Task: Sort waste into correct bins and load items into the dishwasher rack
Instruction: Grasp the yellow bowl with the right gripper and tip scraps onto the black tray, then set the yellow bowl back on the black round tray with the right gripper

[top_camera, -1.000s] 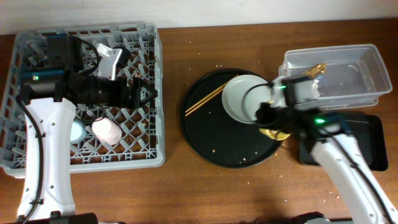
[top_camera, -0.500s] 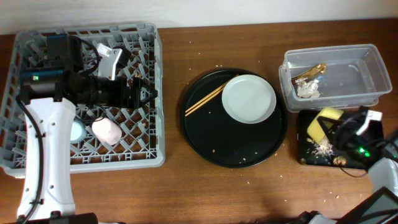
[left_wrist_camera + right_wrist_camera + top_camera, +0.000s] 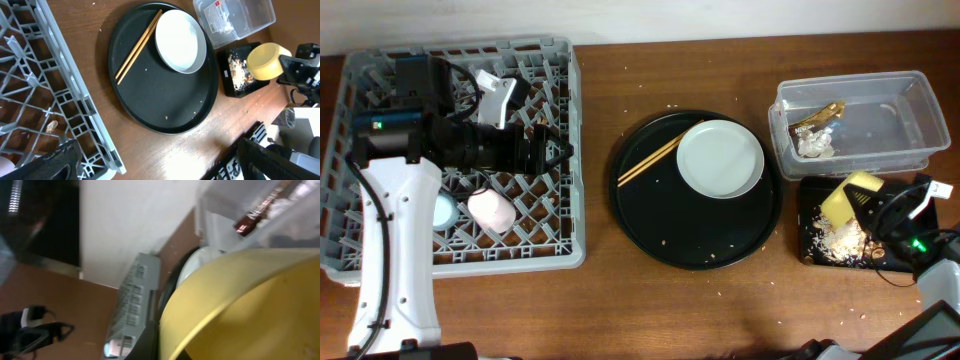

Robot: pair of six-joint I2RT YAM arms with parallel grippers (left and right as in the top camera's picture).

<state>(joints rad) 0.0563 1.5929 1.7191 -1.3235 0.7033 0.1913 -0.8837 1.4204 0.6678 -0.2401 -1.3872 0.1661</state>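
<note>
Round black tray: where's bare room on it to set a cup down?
The lower half of the round black tray, below the chopsticks and white plate, is almost bare. The upper half is crowded by both.

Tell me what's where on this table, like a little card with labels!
rack: pink cup and blue cup inside
round tray: plate and chopsticks on it
clear tub: brown wrapper and white paper inside
black bin: food scraps inside
yellow bowl: tipped over the black bin, held by the right gripper
left gripper: open, empty, above the rack
</note>
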